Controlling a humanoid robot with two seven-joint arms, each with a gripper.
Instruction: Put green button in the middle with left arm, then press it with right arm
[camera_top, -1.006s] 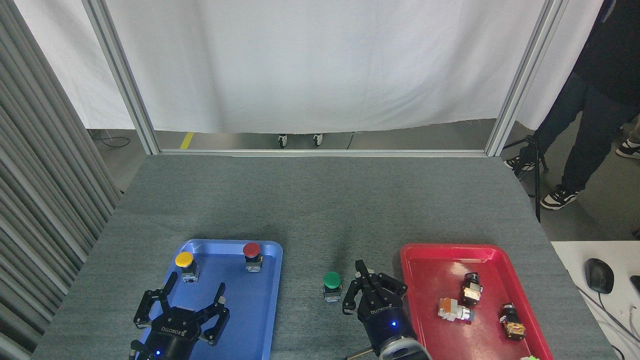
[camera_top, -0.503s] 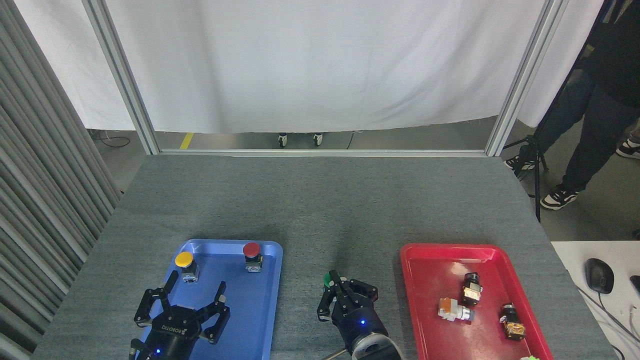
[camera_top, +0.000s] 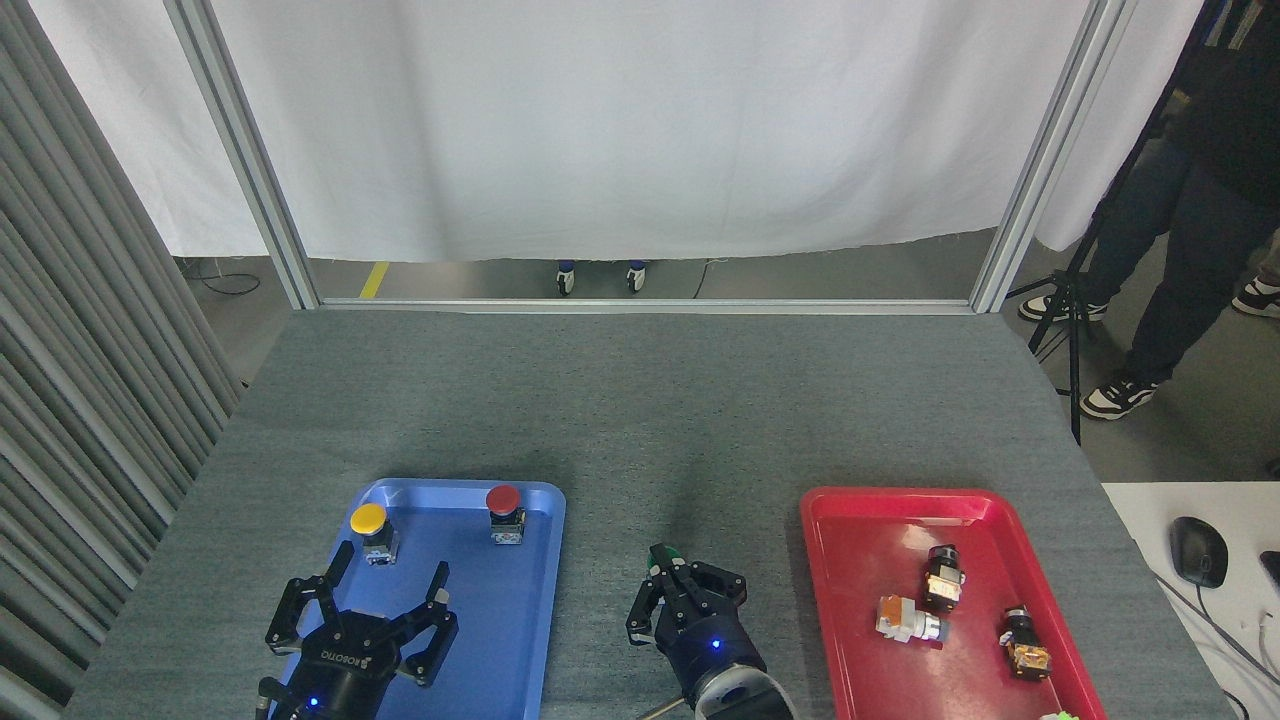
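Green button on the bare middle strip, right gripper over it; press not confirmed.

The green button (camera_top: 663, 554) stands on the grey tabletop (camera_top: 640, 400) between the blue tray (camera_top: 530, 600) and the red tray (camera_top: 860, 560), near the front edge, so the placing step looks done. The left gripper (camera_top: 385, 585) hangs over the blue tray's front part with its fingers spread apart and holding nothing. The right gripper (camera_top: 675, 580) covers most of the green cap, fingers drawn together as far as I can see, clamped on nothing. Whether the tip is already pushing the cap down cannot be told; the press is what remains.
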